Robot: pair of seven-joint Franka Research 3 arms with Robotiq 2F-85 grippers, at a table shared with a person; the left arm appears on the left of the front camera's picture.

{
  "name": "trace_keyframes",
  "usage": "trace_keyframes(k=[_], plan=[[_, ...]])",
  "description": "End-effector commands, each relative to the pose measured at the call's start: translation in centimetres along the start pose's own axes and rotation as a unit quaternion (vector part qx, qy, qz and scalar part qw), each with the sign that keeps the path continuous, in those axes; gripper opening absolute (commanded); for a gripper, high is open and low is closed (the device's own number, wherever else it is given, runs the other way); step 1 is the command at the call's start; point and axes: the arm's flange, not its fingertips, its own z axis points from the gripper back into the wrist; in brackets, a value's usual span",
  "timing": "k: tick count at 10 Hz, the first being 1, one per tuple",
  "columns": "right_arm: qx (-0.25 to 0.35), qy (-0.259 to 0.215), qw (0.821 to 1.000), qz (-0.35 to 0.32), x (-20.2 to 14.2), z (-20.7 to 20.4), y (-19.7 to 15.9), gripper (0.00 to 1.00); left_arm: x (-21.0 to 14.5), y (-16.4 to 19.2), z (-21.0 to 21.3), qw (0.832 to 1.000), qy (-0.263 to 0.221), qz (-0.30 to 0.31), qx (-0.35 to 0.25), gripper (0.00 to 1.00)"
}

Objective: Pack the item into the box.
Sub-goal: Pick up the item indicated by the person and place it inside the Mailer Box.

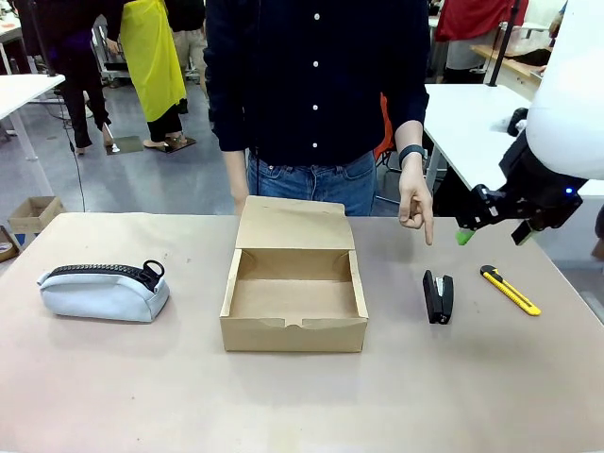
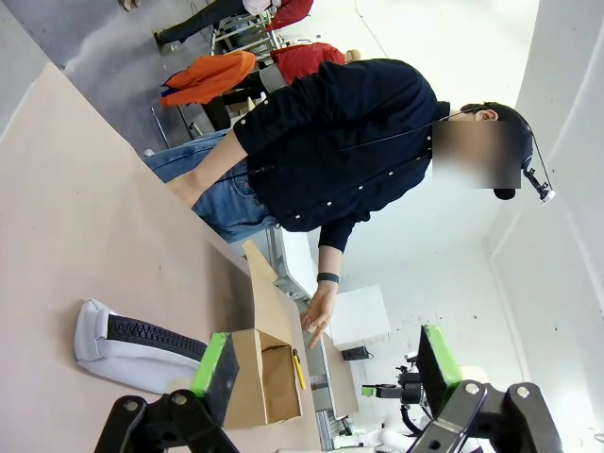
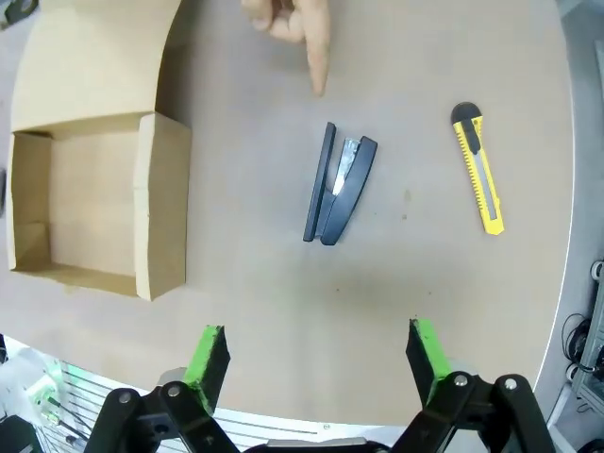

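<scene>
The small black stapler (image 1: 438, 296) lies on the table to the right of the brown cardboard box (image 1: 293, 335), whose flap lid stands open at the back. A person's hand (image 1: 416, 206) points a finger down at the stapler. My right gripper (image 1: 493, 233) hangs open above the table's right side, up and to the right of the stapler. In the right wrist view the stapler (image 3: 338, 184) lies slightly parted beyond my open gripper (image 3: 316, 359), with the box (image 3: 160, 208) to its left. In the left wrist view, my left gripper (image 2: 326, 373) is open and holds nothing.
A yellow-and-black utility knife (image 1: 510, 290) lies just right of the stapler. A light-blue zip pouch (image 1: 104, 289) rests at the table's left. The person stands at the far edge behind the box. Bare tabletop stretches along the front.
</scene>
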Motion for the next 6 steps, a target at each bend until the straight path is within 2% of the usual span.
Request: trace_keyframes(k=[1,6], plan=[[0.008,-0.01,1.0,-0.015,0.84,-0.33,-0.13,1.0,-0.1,-0.17,-0.05,1.0,-0.008,-0.01,-0.012,1.0],[0.0,0.0,1.0,0.0,0.0,0.0,0.0,1.0,-0.1,-0.17,-0.05,1.0,-0.008,-0.01,-0.012,1.0]])
